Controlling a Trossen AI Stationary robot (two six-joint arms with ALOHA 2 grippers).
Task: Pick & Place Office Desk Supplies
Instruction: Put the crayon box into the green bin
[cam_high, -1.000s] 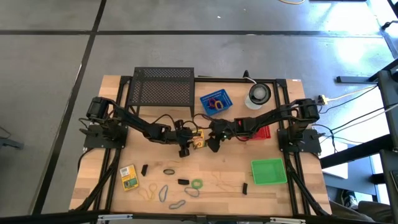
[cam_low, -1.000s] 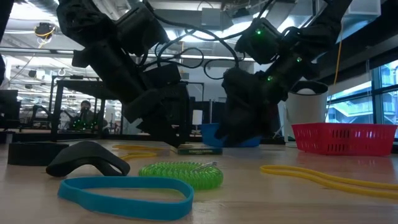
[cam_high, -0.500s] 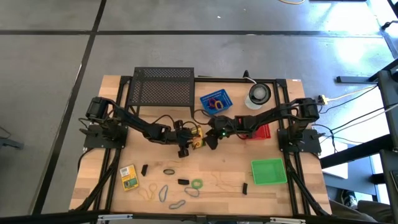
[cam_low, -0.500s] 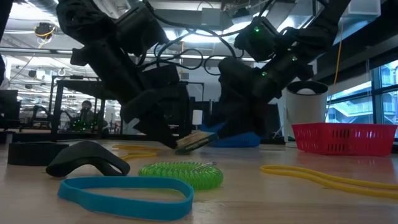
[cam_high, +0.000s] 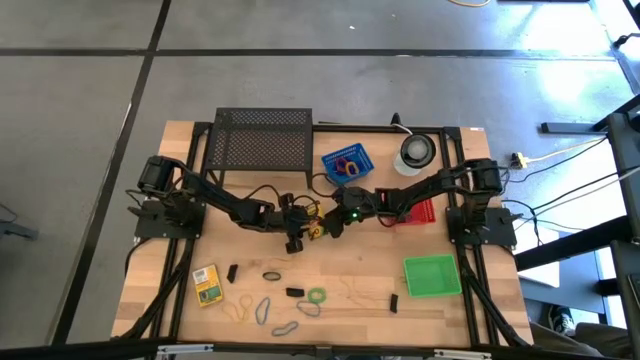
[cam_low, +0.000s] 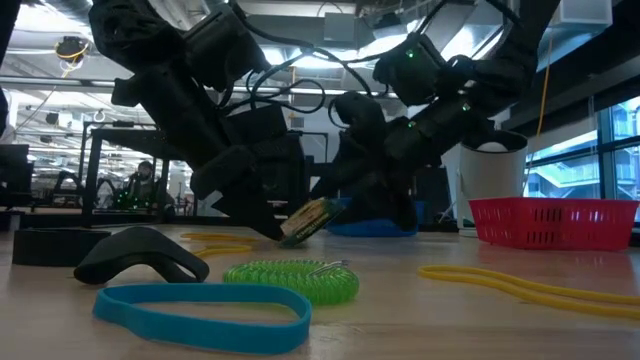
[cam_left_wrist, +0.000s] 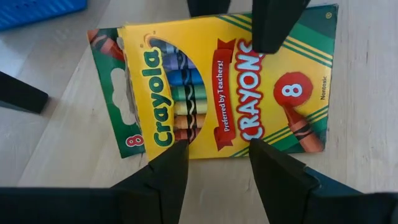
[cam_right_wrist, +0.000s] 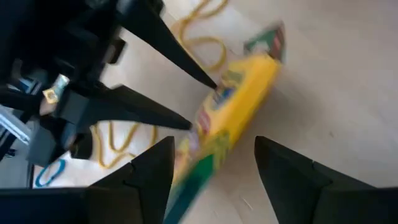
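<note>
The crayon box (cam_left_wrist: 224, 87) reads "Crayola CRAYONS", "Preferred by Teachers!" and "8". It sits tilted at the middle of the high view. The left gripper (cam_high: 305, 236) and right gripper (cam_high: 333, 226) are both part open around it. A dark finger covers part of its top.

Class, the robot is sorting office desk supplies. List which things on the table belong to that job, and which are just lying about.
Part of the job:
- crayon box tilted up between both pincers
- second crayon box flat on the table
- rubber bands, e.g. blue band
- black clips, e.g.

Just lying about:
- black mesh rack
- round white-and-dark container
</note>
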